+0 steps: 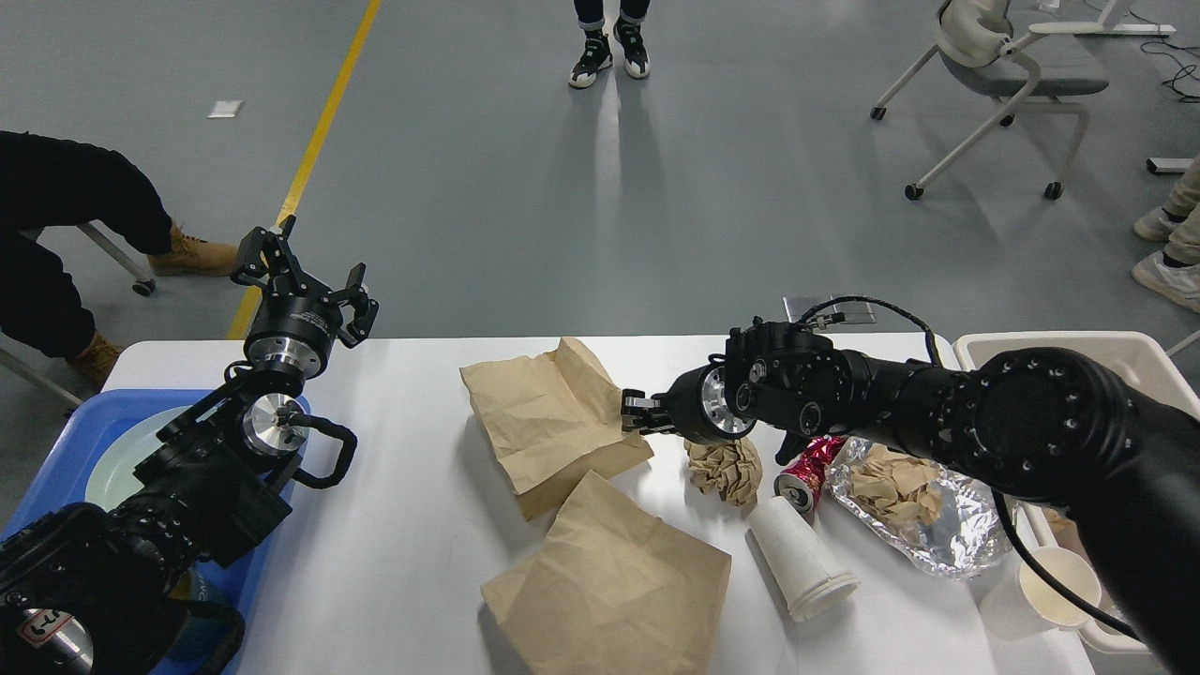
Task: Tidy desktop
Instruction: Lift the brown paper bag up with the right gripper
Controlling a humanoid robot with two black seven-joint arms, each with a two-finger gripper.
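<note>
**Step in hand: far paper bag being gripped by the right claw**

- Blue tray (56, 441): far left, under the left arm, a pale plate (117, 459) seen inside it.
- Left gripper (302, 272): held up over the far-left edge of the desktop (403, 525), fingers spread, nothing between them. Idle, by the look of it.
- Far paper bag (539, 422): directly left of the right gripper (630, 414). Its right edge is met by the claw tips and appears pinched there; fingers are seen small and dark, so a firm closure cannot be confirmed.
- Near paper bag (609, 572): flat, below-left of the right claw, its top corner overlapping the far bag.
- Crumpled paper ball (724, 469): just below the right claw's wrist.
- White cup (797, 553) on its side, red can (804, 473), foil wrapper (923, 511) holding paper scraps: below-right of the claw, under the right forearm.
- Beige bin (1106, 349): far right, behind the right elbow; a second cup (1045, 591) stands beside it.

Judged: tidying is early, as most litter is on the desktop. Next move likely calls for a lift clear of the near bag, then carry rightward over the clutter to the bin. Risk: thin edge grip, bag may slip or drag the near bag.
</note>
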